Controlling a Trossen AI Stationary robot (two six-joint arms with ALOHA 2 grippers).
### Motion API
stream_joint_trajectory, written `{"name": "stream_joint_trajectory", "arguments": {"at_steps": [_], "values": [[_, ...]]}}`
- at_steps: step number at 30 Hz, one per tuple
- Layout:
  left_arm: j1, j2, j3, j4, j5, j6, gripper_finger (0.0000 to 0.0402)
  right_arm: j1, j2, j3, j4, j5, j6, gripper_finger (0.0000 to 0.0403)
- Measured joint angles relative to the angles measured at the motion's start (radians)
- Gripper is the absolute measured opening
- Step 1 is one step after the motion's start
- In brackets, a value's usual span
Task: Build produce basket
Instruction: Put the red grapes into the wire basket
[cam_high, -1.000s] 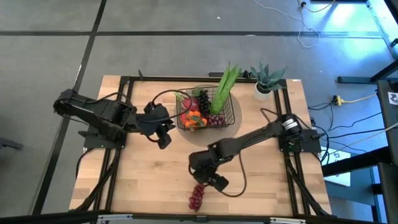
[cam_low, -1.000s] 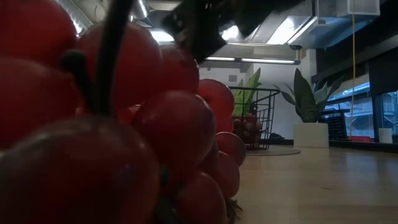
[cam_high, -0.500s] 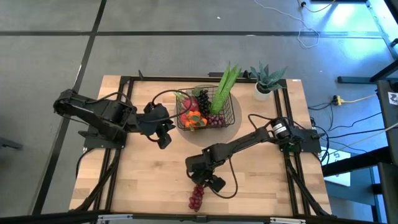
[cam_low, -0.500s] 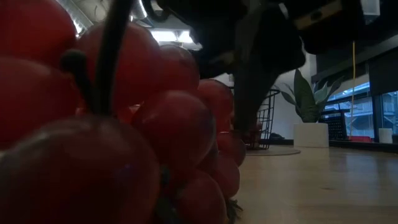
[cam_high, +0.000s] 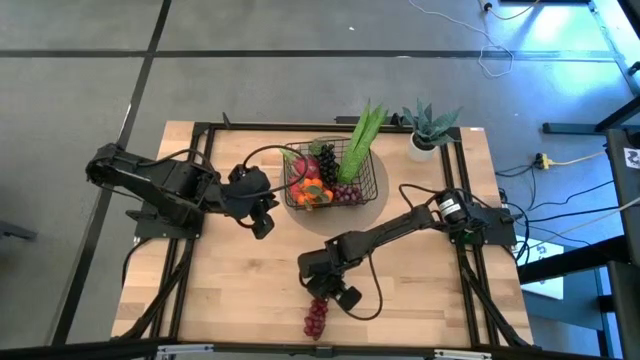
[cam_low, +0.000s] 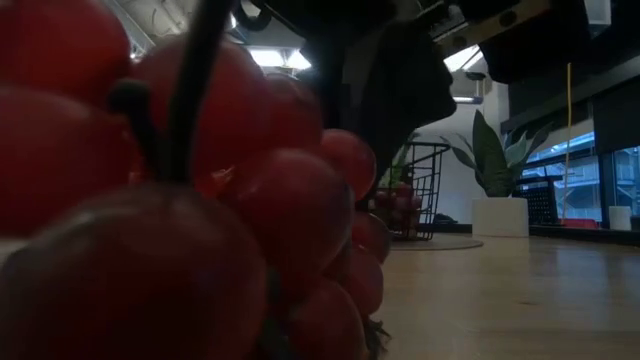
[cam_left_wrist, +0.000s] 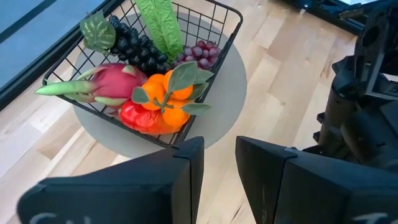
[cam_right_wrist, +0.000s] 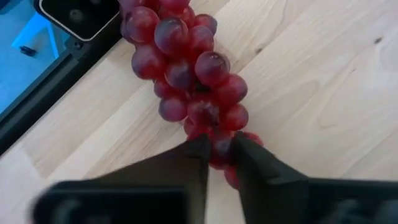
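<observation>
A red grape bunch (cam_high: 317, 318) lies on its side on the table near the front edge; it fills the low view (cam_low: 180, 200). My right gripper (cam_high: 324, 298) stands over the bunch's far end, shut on it (cam_right_wrist: 219, 152). The black wire basket (cam_high: 372, 186) stands on a round grey mat at the table's back middle. It holds a leafy stalk, a dragon fruit, oranges, a red pepper and grapes (cam_left_wrist: 161, 93). My left gripper (cam_high: 262, 224) hovers left of the basket, slightly open and empty (cam_left_wrist: 219, 163). My right gripper pinches the grapes at the bunch's far end (cam_right_wrist: 219, 142) between its two fingers. The fingers come from above, pointing down. The bunch lies on the table and stretches away toward the front edge.
A potted spiky plant in a white pot (cam_high: 430, 128) stands at the back right corner. The grey mat (cam_left_wrist: 233, 93) reaches out beyond the basket. Bare wood lies to the left and right of the grape bunch.
My right gripper has come down and a little toward the table's left onto the far end of the red grape bunch. In the low view the bunch has shifted slightly.
</observation>
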Motion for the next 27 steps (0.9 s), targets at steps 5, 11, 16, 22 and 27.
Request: {"name": "stream_joint_trajectory", "arguments": {"at_steps": [5,11,16,22,27], "values": [[0.0,0.0,0.0,-0.003,0.0,0.0,0.0083,-0.005,-0.006,0.0,-0.033,0.001,0.005,0.0014],[0.0,0.0,0.0,-0.031,0.001,-0.001,0.0081,-0.023,-0.05,0.0,-0.059,0.01,0.042,0.0004],[0.0,0.001,0.0,-0.049,0.013,-0.001,0.0083,-0.034,-0.126,0.0,-0.102,0.069,0.057,0.0002],[0.0,0.001,0.0,-0.06,0.012,0.0,0.0079,-0.052,-0.257,0.001,-0.117,0.09,0.096,0.0001],[0.0,0.001,0.0,-0.067,0.012,0.006,0.0079,-0.072,-0.368,0.001,-0.167,0.191,0.111,0.0001]]}}
